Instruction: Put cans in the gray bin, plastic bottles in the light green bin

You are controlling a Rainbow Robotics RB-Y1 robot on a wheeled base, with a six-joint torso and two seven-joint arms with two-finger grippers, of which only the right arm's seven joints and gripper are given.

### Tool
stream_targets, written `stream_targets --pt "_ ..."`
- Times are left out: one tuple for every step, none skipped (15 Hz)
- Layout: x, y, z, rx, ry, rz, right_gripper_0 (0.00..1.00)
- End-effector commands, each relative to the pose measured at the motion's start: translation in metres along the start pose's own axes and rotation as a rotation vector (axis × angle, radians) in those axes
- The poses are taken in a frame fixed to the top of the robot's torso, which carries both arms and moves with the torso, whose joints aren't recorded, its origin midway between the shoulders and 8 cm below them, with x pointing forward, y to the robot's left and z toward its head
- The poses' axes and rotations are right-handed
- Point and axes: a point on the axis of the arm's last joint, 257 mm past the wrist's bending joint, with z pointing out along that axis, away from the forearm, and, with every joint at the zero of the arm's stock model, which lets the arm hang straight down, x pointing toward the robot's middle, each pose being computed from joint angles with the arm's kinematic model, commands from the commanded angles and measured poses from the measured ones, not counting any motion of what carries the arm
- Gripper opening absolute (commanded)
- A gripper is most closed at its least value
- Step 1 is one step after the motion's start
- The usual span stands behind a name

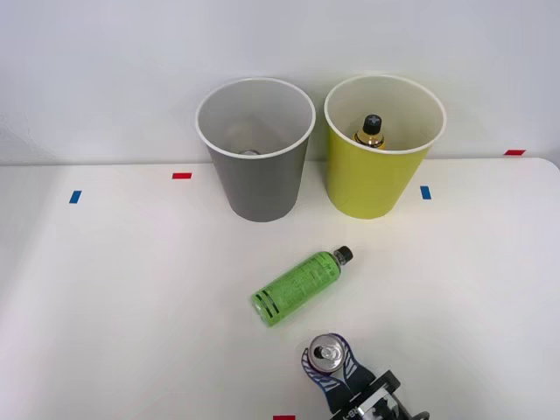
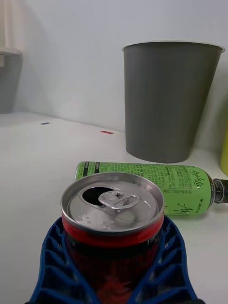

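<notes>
Red can (image 1: 328,353) pinched upright in the right gripper (image 1: 330,369).
Green bottle (image 1: 300,286) lying just beyond, before the gray bin (image 1: 258,188) and green bin (image 1: 372,184).

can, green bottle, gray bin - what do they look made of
Can: likely aluminium, with a shiny silver top, pull tab and glossy red wall.
Green bottle: seemingly plastic, with a glossy printed green surface and black cap.
Gray bin: looks like matte plastic, a smooth gray wall with a white rim.
</notes>
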Motion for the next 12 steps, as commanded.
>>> stream_targets --pt "-0.007 -0.003 -0.006 0.027 -0.023 0.013 0.0" --pt "-0.012 -0.008 -0.008 0.03 -0.03 0.009 0.0" --pt "-0.019 -0.015 -0.008 0.034 -0.043 0.003 0.0" --pt "-0.03 -0.024 -0.006 0.037 -0.065 -0.005 0.0" --pt "-0.037 -0.03 -0.004 0.037 -0.08 -0.011 0.0" --pt "-0.046 -0.037 -0.004 0.036 -0.094 -0.013 0.0" --pt "-0.053 -0.044 -0.002 0.038 -0.107 -0.016 0.0" --pt "-0.062 -0.049 0.002 0.034 -0.112 -0.012 0.0" --pt "-0.073 -0.052 0.008 0.027 -0.116 -0.01 0.0" --pt "-0.087 -0.058 0.017 0.025 -0.124 -0.008 0.0" --pt "-0.101 -0.062 0.025 0.024 -0.127 0.005 0.0" --pt "-0.111 -0.066 0.031 0.028 -0.129 0.012 0.0"
